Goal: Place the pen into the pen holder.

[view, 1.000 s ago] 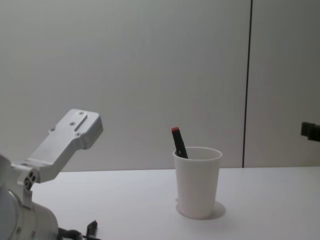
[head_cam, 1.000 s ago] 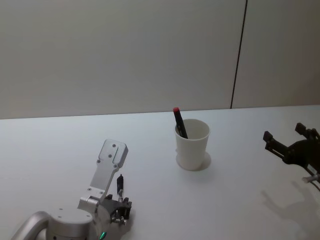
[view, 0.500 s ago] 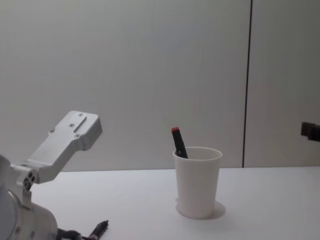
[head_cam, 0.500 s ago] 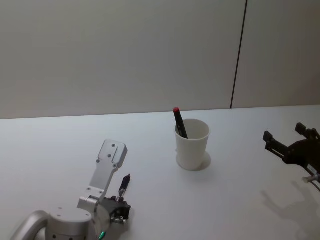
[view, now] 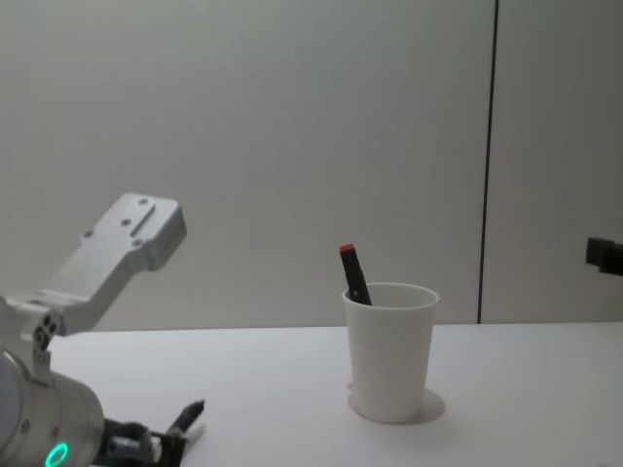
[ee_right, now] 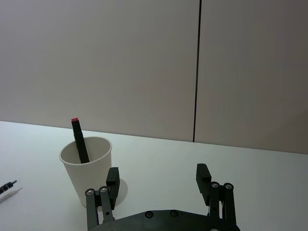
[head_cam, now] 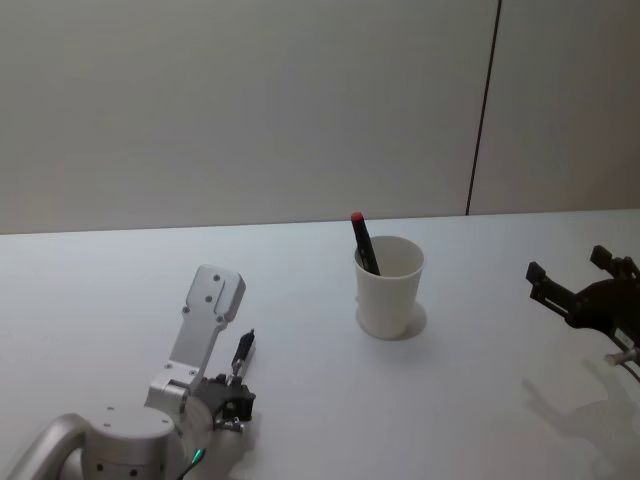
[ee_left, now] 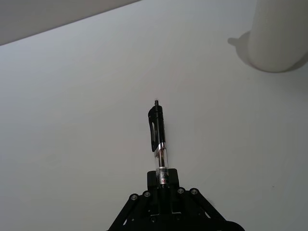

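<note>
My left gripper (head_cam: 237, 388) is shut on the lower end of a black clip pen (head_cam: 243, 352), low over the table at the front left. The same pen (ee_left: 158, 138) sticks straight out of the left gripper (ee_left: 163, 179), and its tip (view: 194, 410) pokes up beside the arm. The pen holder, a white paper cup (head_cam: 390, 288), stands upright mid-table, well to the right of and beyond this pen. A second black pen with a red end (head_cam: 363, 241) leans inside the cup (view: 391, 351). My right gripper (head_cam: 577, 294) hovers open at the right, its fingers empty (ee_right: 158, 182).
The white table (head_cam: 480, 400) runs back to a grey wall with a dark vertical seam (head_cam: 482, 105). My left arm's white link (view: 115, 255) rises over the front left corner. Between the held pen and the cup there is bare tabletop.
The left gripper has raised the pen's free end and swung it slightly; in the chest view the tip sits higher. The right gripper and the cup stay put.
</note>
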